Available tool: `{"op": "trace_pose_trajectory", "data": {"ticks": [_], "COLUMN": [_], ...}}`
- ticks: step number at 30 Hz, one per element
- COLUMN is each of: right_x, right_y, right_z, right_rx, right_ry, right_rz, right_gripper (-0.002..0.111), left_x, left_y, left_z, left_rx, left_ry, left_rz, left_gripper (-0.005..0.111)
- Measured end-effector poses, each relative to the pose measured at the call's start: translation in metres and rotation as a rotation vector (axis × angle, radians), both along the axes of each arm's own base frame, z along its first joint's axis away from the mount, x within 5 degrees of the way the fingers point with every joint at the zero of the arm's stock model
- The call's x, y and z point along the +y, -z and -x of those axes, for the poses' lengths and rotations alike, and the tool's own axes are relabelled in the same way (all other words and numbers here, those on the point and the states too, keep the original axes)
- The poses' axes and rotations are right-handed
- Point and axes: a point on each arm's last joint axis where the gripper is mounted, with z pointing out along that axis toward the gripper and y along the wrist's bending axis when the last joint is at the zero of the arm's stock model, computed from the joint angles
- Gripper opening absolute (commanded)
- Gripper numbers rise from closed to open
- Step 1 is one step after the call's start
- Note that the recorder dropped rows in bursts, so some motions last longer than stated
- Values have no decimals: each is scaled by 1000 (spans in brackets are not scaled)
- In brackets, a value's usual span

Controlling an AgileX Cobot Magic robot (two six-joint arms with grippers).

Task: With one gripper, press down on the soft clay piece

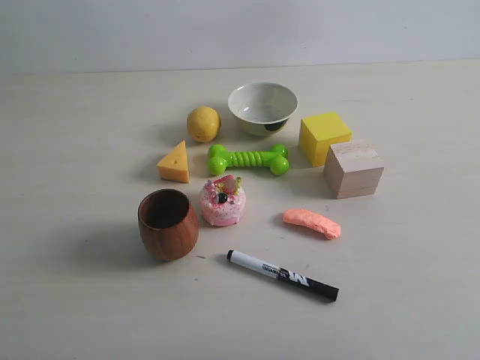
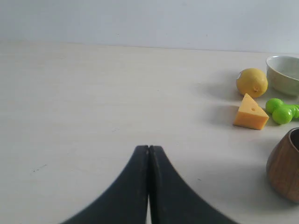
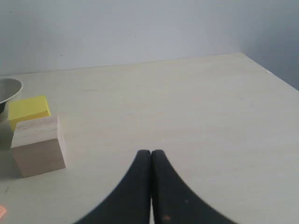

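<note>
The soft clay piece (image 1: 311, 223), a salmon-pink sausage-shaped lump, lies flat on the table right of the cake toy and above the marker in the exterior view. A sliver of it shows at the edge of the right wrist view (image 3: 2, 211). Neither arm appears in the exterior view. My left gripper (image 2: 149, 148) is shut with nothing between its black fingers, over bare table well away from the clay. My right gripper (image 3: 151, 152) is also shut and empty, over bare table to the side of the wooden block.
Around the clay stand a wooden block (image 1: 353, 169), yellow cube (image 1: 324, 138), green bone toy (image 1: 249, 159), pink cake toy (image 1: 223, 200), wooden cup (image 1: 168, 223), black marker (image 1: 282, 274), cheese wedge (image 1: 175, 163), lemon (image 1: 203, 124) and white bowl (image 1: 262, 106).
</note>
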Motion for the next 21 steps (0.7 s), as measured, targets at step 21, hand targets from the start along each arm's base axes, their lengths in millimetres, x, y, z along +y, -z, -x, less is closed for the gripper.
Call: {"op": "trace_pose_trajectory", "data": {"ticks": [21], "right_x": [0], "right_y": [-6], "right_z": [-1], "right_rx": [-63], "right_ry": [3], "right_rz": [9], "right_gripper": [0], "left_x": [0], "left_y": [0], "left_z": [0], "left_rx": [0], "left_ry": [0], "left_rz": [0], "left_gripper": [0]}}
